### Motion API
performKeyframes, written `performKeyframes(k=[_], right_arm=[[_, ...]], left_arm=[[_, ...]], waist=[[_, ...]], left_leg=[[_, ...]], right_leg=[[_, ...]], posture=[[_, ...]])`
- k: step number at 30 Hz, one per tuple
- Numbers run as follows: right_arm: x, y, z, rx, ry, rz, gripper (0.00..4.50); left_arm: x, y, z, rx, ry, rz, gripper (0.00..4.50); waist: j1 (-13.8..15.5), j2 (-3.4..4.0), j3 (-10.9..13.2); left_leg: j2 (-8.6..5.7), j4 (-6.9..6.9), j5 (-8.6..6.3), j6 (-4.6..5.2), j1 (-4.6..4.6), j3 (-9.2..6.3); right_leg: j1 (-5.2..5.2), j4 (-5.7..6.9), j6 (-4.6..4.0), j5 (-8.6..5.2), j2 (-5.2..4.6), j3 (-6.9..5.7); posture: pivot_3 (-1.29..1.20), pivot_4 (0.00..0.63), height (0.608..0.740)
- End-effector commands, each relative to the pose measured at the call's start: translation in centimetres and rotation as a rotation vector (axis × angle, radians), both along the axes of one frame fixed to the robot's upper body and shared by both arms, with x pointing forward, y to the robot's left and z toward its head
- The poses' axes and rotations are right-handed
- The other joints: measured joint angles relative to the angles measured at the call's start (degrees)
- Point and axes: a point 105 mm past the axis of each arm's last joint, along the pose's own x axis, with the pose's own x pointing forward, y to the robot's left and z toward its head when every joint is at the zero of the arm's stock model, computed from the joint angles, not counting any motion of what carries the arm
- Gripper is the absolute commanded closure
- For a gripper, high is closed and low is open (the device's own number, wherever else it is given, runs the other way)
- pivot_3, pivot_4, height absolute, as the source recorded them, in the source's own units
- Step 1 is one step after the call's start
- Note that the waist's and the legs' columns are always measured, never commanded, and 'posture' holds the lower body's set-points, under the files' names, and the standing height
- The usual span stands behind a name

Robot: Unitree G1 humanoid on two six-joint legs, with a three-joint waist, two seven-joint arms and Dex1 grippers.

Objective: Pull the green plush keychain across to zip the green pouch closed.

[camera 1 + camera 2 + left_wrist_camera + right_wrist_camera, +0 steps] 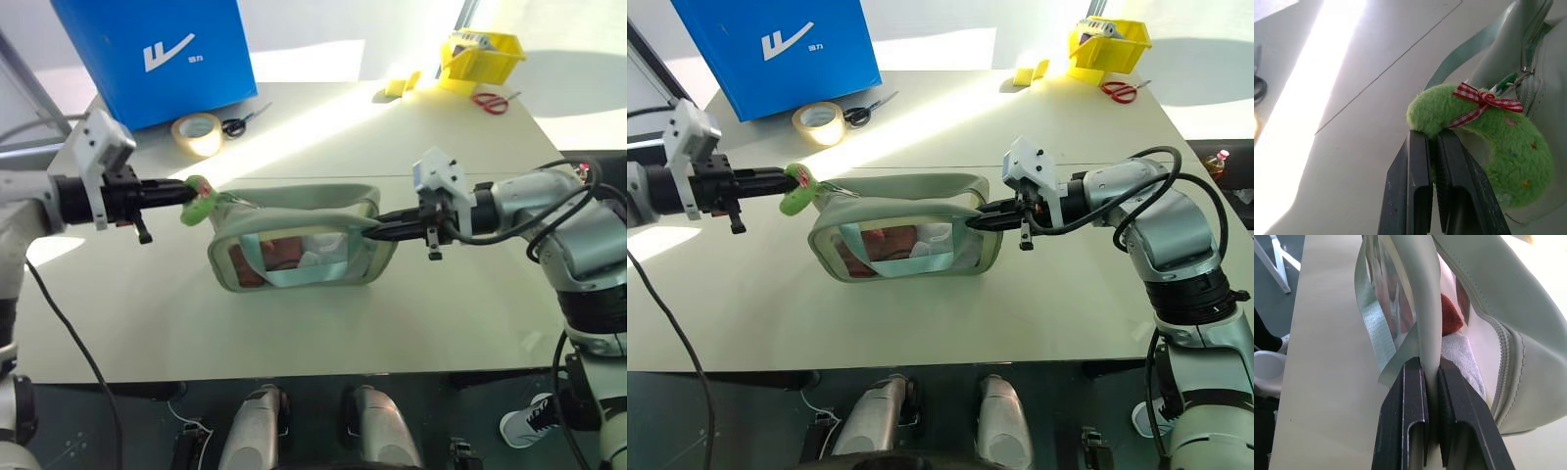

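One pale green pouch (pixel 299 257) sits mid-counter (pixel 294 333), clear window facing the camera, red and white contents showing through

One green plush keychain (pixel 198 202), ring-shaped with a red checked bow, hangs off the zipper pull at the pouch's left end

Left claw (pixel 184 193) reaches in level from the left; fingers together, clamped on the plush keychain. Left wrist view shows the fuzz squeezed between the two black fingers (pixel 1418 181)

Right claw (pixel 377 227) comes in from the right; fingers pinched on the pouch's pale rim at its right end. Right wrist view shows the rim running between both fingers (pixel 1410 416), zipper teeth beside it

Far side of the counter, counted:
- one blue box (pixel 157 54), white logo, back left
- one roll of tape (pixel 197 133), just in front of the box
- two pairs of scissors: black-handled (pixel 240 121) touching the tape roll, red-handled (pixel 493 102) far right
- one yellow bin (pixel 480 57) back right
- one small yellow piece (pixel 400 86) left of the bin
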Motion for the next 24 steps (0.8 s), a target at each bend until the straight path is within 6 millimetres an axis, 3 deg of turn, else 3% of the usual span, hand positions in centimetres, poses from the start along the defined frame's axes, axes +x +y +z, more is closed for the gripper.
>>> performKeyframes(k=[1,5,8,12,13,14,16,21,24], right_arm=[[-0.2,0.1,0.8,0.001,-0.041,0.008,4.5],[-0.1,0.2,0.9,0.005,-0.046,0.008,4.5],[-0.1,0.3,0.9,0.009,-0.049,0.006,4.5],[-0.1,0.2,0.9,0.011,-0.05,-0.002,4.5],[-0.1,0.2,0.8,0.01,-0.05,-0.005,4.5],[-0.1,0.1,0.8,0.01,-0.05,-0.006,4.5],[-0.1,0.1,0.8,0.008,-0.051,-0.008,4.5],[0.0,0.2,0.6,0.01,-0.05,-0.008,4.5],[0.1,0.2,0.6,0.009,-0.048,-0.003,4.5]], left_arm=[[-0.7,-1.0,3.3,-0.007,-0.086,-0.054,4.47],[-1.4,-4.7,4.0,-0.012,-0.1,-0.194,4.47],[-1.3,-6.5,2.6,0.022,-0.085,-0.243,4.47],[-1.2,-7.5,0.4,0.053,-0.04,-0.272,4.47],[-1.2,-7.4,0.6,0.045,-0.038,-0.273,3.95],[-1.1,-7.3,0.8,0.038,-0.039,-0.272,3.78],[-0.8,-6.9,1.6,0.04,-0.056,-0.255,2.98],[-1.0,-5.6,4.1,0.027,-0.076,-0.221,0.41],[-2.0,-4.5,5.6,0.022,-0.062,-0.216,0.41]], waist=[[-0.02,0.0,0.0],[0.01,0.0,0.0],[-0.01,0.0,0.0],[-0.21,0.0,0.0],[-0.18,-0.02,0.01],[-0.09,-0.03,0.02],[-0.07,-0.03,0.02],[-0.05,-0.03,0.02],[-0.19,-0.03,0.03]], left_leg=[[0.0,0.0,0.0,0.0,-0.01,0.0],[-0.01,0.0,0.01,0.03,0.0,0.0],[-0.02,0.01,0.09,0.16,0.03,0.01],[-0.01,0.01,0.11,0.18,0.04,0.01],[0.0,0.01,0.11,0.19,0.03,0.02],[0.02,0.01,0.11,0.19,0.02,0.01],[0.02,0.02,0.11,0.19,0.02,0.01],[0.02,0.03,0.11,0.19,0.02,0.01],[0.02,0.03,0.1,0.19,0.0,0.0]], right_leg=[[0.0,0.0,0.0,0.0,0.0,0.0],[0.03,0.01,0.03,0.01,0.05,0.0],[0.1,0.01,0.19,0.1,0.17,0.0],[0.09,0.01,0.2,0.11,0.22,0.01],[0.08,0.02,0.21,0.11,0.23,0.01],[0.07,0.02,0.21,0.11,0.24,0.01],[0.07,0.02,0.21,0.11,0.24,0.01],[0.08,0.01,0.19,0.1,0.23,0.0],[0.04,0.0,0.2,0.1,0.23,0.01]], posture=[[0.0,0.15,0.74],[0.0,0.15,0.74],[0.0,0.15,0.74],[0.0,0.15,0.74],[0.0,0.15,0.74],[0.0,0.15,0.74],[0.0,0.15,0.74],[0.0,0.15,0.74],[0.0,0.15,0.74]])
